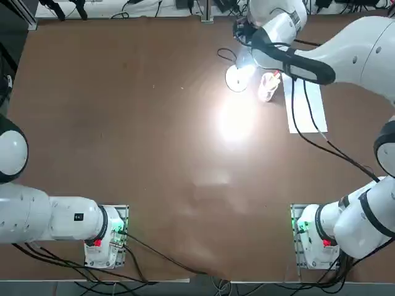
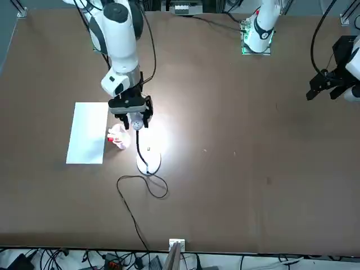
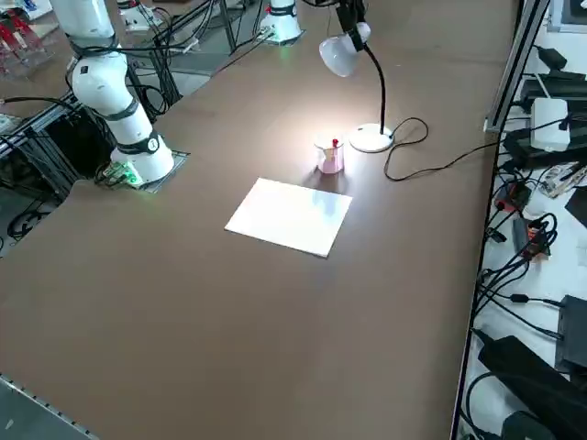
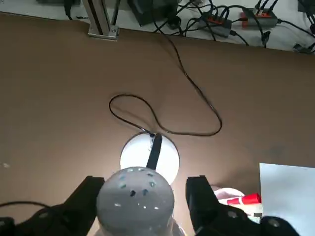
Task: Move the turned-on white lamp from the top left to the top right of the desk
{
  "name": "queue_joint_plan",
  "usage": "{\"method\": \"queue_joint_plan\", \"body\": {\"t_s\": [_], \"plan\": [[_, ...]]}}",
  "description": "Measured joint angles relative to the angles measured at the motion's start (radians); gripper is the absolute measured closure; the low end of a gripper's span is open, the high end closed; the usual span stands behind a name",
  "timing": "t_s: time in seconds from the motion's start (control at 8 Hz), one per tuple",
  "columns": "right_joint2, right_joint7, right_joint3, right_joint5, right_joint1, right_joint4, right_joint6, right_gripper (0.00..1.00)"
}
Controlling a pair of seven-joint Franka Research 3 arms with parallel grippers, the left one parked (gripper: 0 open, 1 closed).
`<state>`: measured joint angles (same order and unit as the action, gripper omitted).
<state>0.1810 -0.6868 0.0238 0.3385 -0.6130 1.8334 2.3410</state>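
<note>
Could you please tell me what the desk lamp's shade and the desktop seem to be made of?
The rounded white lamp shade looks like smooth, glossy plastic or painted metal; highlights suggest either. The brown matte desktop seems laminate, being uniform and grainless.

The desk lamp [image 3: 340,55] stands upright on its round white base on the tabletop [image 3: 229,330], beside a pink-tinted cup [image 3: 330,156]; a white paper sheet [image 3: 289,217] lies near the cup.

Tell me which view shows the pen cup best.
The right side view: the pen cup stands unobstructed there, its side visible. The top and front views show it near the arm; the wrist view shows it partly behind the right gripper.
</note>
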Motion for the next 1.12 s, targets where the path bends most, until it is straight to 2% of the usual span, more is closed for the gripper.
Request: {"method": "queue_joint_plan", "body": {"t_s": [0.38, 0.62, 0.88, 1.0, 1.12], "plan": [[0.004, -0.039, 0.0, 0.0, 0.0, 0.0, 0.018, 0.0], [0.004, -0.056, 0.0, 0.0, 0.0, 0.0, 0.019, 0.04], [0.004, -0.083, -0.001, 0.0, 0.0, -0.001, 0.014, 0.17], [0.003, -0.088, -0.001, 0.0, -0.001, -0.002, 0.007, 0.27], [0.003, -0.089, -0.001, 0.0, -0.001, -0.004, 0.001, 0.27]]}}
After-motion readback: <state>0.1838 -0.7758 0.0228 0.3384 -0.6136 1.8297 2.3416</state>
